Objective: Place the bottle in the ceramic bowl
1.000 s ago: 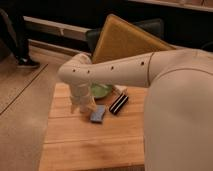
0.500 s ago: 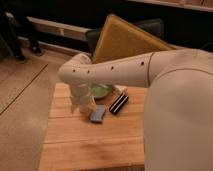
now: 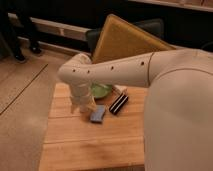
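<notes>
The green ceramic bowl (image 3: pixel 103 90) sits on the wooden table (image 3: pixel 90 145) near its far edge, partly hidden behind my white arm. My gripper (image 3: pixel 81 107) hangs at the end of the forearm, well above the table, just left of and in front of the bowl. A small pale thing (image 3: pixel 119 89) lies just right of the bowl; I cannot tell whether it is the bottle. No bottle shows clearly elsewhere.
A black striped bar (image 3: pixel 118 104) lies right of the bowl. A blue-grey flat object (image 3: pixel 97 114) lies beside the gripper. A tan cushioned chair (image 3: pixel 125 42) stands behind the table. A person's legs (image 3: pixel 25 35) stand at the back left. My arm's bulk fills the right side.
The arm and gripper have hardly moved. The person's feet at the back left have shifted.
</notes>
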